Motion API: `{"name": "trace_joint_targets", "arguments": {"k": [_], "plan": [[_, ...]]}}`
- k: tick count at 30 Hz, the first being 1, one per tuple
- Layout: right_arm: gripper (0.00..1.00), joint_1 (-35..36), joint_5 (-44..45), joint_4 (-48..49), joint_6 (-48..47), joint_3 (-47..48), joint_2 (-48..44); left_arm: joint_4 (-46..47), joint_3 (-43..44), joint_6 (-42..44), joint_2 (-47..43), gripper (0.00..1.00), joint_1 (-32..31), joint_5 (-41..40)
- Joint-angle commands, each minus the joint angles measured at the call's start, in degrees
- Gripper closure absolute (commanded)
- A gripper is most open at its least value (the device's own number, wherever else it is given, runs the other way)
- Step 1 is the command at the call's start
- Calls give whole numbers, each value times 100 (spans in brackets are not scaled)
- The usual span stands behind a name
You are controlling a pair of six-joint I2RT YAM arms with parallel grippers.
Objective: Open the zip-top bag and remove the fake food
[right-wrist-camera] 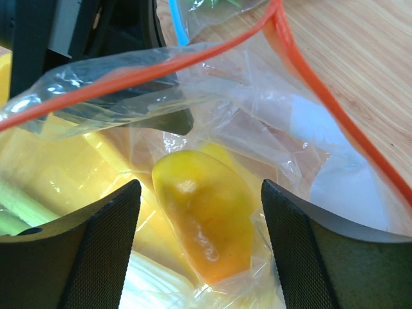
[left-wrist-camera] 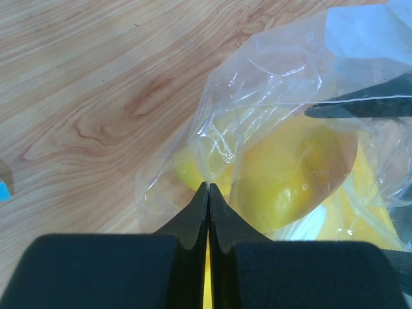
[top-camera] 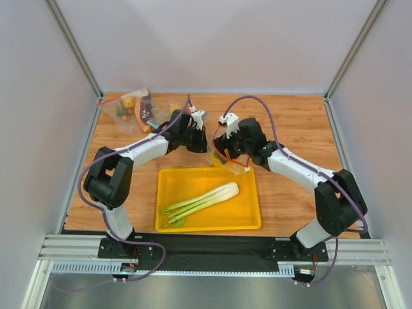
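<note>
Now, left gripper [left-wrist-camera: 209, 188]: clamped shut on zip-top bag [left-wrist-camera: 257, 84] film
right gripper [right-wrist-camera: 199, 187]: jaws wide, straddling bagged yellow fruit [right-wrist-camera: 203, 225], gripping nothing
celery stalk [top-camera: 203, 198]: inside yellow tray [top-camera: 248, 209]

I work in a lab test cell (no home kitchen looks like this): a wood-grain tabletop [top-camera: 302, 129] under my jaws, plain white panels [top-camera: 212, 45] on aluminium posts [top-camera: 74, 45] beyond them, and a slotted aluminium rail [top-camera: 71, 248] behind, carrying my bases.
</note>
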Motion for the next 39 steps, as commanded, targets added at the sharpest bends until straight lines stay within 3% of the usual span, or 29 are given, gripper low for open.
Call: {"name": "trace_joint_targets", "arguments": {"k": [1, 8, 11, 15, 20, 27, 34, 39], "plan": [[20, 36, 360, 21, -288, 151, -414, 40, 80, 110, 56, 100, -8, 46], [18, 36, 211, -127, -420, 415, -942, 23, 80, 110, 56, 100, -16, 46], [22, 27, -8, -321, -411, 459, -952, 23, 89, 119, 56, 100, -8, 63], [35, 45, -219, -514, -341, 476, -794, 23, 97, 110, 73, 100, -8, 81], [42, 53, -185, -743, -306, 494, -627, 14, 89, 119, 47, 100, -8, 90], [41, 246, -378, -989, -411, 625, -425, 5, 98, 119, 73, 100, -16, 81], [39, 317, -36, -1306, -403, 723, -152, -4, 106, 110, 56, 100, -16, 90], [30, 326, 430, -1411, -464, 723, -38, -21, 124, 127, 47, 100, -16, 90]]}}
